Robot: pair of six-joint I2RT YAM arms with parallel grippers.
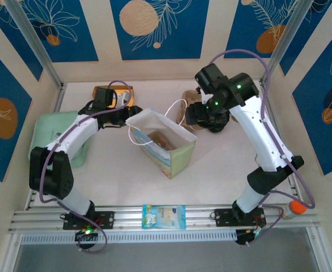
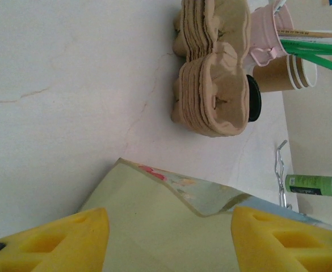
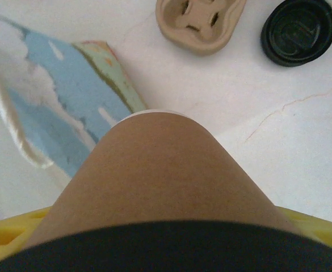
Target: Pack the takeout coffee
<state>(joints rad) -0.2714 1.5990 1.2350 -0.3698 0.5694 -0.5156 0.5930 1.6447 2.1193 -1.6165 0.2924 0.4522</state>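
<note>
Cup carriers right of paper bag; there, clamping brown, black-lidded takeout coffee in right gripper; straddling bag's rim with spread left gripper.

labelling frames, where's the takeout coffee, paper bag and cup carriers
takeout coffee [image 3: 166, 181]: right wrist view, brown side
paper bag [image 1: 180, 158]: top external view, green side
cup carriers [image 2: 217, 96]: left wrist view, top tray

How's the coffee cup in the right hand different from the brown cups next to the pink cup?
The takeout coffee wears a black lid; the brown cups are lidless with cream rims. The coffee is gripped in the right hand; the cups sit on the table, nested. Both are brown paper.
</note>
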